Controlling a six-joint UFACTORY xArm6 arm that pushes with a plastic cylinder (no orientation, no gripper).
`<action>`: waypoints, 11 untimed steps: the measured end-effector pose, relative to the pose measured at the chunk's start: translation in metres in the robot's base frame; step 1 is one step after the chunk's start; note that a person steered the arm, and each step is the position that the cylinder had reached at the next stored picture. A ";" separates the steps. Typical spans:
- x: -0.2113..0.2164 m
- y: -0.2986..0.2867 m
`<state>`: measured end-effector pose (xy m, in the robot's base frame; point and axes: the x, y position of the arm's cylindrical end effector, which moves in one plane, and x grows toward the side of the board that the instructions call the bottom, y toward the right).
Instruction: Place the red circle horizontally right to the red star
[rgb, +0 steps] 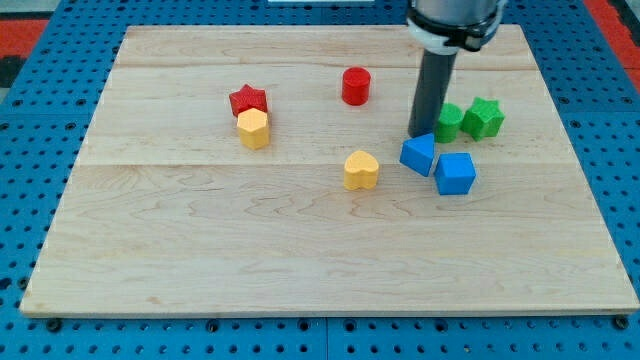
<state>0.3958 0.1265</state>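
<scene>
Bench: a pale wooden board (300, 260) on a blue pegged base; every block lies on it, and its lower half carries nothing.
Arm: it comes down from the view's top right as a dark rod. It carries no hand at all, so nothing opens, closes or holds; it can only push.
My tip: my tip (419, 134) rests on the board at the view's right, just above the blue blocks and touching or nearly touching the left green block. It is well apart from both red blocks.
Blue pair: a blue block with slanted faces (419, 155) and a blue cube (455, 174) sit side by side, just below my tip.
Green pair: a green block (449, 121), partly hidden behind the rod, and a green star (484, 118) to its right.
Yellow pair: a yellow heart (361, 170) near the middle, and a yellow hexagon (254, 128) just below the red star, close enough that they may touch.
Red star: the red star (248, 100) lies in the upper left part of the board.
Red circle: the red circle (356, 86) stands right of the star, with a clear gap between them, and slightly nearer the view's top.
Done so far: the circle is already on the star's right side.
Left to do: as I judge it, a small nudge toward the view's bottom to level the circle with the star, and perhaps closer; my tip must first cross over to it.
</scene>
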 end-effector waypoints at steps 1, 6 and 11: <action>-0.002 -0.003; -0.120 -0.064; -0.067 -0.051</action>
